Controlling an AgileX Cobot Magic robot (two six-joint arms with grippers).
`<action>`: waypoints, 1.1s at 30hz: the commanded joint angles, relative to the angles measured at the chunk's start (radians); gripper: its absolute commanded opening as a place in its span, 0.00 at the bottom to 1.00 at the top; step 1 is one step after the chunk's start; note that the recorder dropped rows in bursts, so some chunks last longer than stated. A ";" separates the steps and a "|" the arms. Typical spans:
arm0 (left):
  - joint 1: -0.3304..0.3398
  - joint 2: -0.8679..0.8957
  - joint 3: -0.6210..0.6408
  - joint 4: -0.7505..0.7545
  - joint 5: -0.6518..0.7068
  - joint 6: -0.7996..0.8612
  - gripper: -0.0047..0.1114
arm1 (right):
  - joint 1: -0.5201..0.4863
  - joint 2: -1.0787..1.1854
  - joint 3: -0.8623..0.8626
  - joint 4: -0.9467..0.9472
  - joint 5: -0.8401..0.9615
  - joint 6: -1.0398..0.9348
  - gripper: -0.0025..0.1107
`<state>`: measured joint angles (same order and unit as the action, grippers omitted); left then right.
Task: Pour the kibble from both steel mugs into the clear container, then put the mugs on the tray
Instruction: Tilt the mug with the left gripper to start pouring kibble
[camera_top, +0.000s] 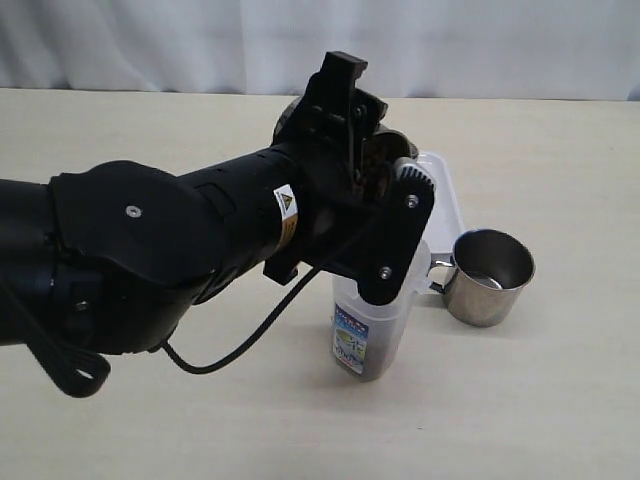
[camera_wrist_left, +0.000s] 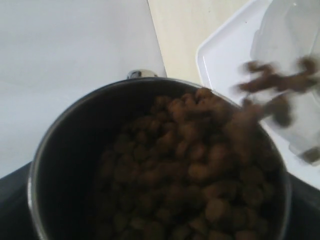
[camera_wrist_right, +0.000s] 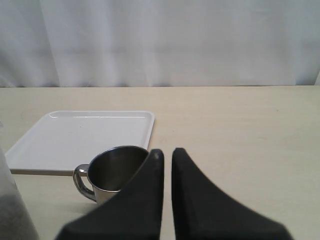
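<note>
My left gripper (camera_top: 372, 155) is shut on a steel mug (camera_wrist_left: 60, 150), tipped over the clear container (camera_top: 370, 330). The mug is full of reddish-brown kibble (camera_wrist_left: 190, 165), and pellets (camera_wrist_left: 280, 82) are falling off its rim toward the container's mouth (camera_wrist_left: 290, 30). The arm hides most of this mug in the exterior view. A second steel mug (camera_top: 490, 275) stands upright and looks empty, just right of the container and touching the tray's near edge (camera_top: 445, 195). My right gripper (camera_wrist_right: 166, 155) is shut with nothing in it, a short way from that mug (camera_wrist_right: 112, 172).
The white tray (camera_wrist_right: 80, 132) lies bare behind the standing mug. The container's wall (camera_wrist_right: 10, 205) shows at the edge of the right wrist view. A black cable (camera_top: 240, 345) hangs in a loop from the left arm above the table. A white curtain closes the back.
</note>
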<state>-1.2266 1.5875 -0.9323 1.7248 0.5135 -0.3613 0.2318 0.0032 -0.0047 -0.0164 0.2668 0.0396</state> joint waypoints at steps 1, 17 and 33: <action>-0.006 -0.012 -0.010 0.019 0.035 0.001 0.04 | 0.003 -0.003 0.005 0.001 -0.005 0.001 0.06; -0.006 -0.010 -0.010 0.020 0.035 0.001 0.04 | 0.003 -0.003 0.005 0.001 -0.005 0.001 0.06; -0.006 -0.010 -0.010 0.020 0.037 0.083 0.04 | 0.003 -0.003 0.005 0.001 -0.005 0.001 0.06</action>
<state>-1.2322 1.5875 -0.9323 1.7267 0.5282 -0.2940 0.2318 0.0032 -0.0047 -0.0164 0.2668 0.0396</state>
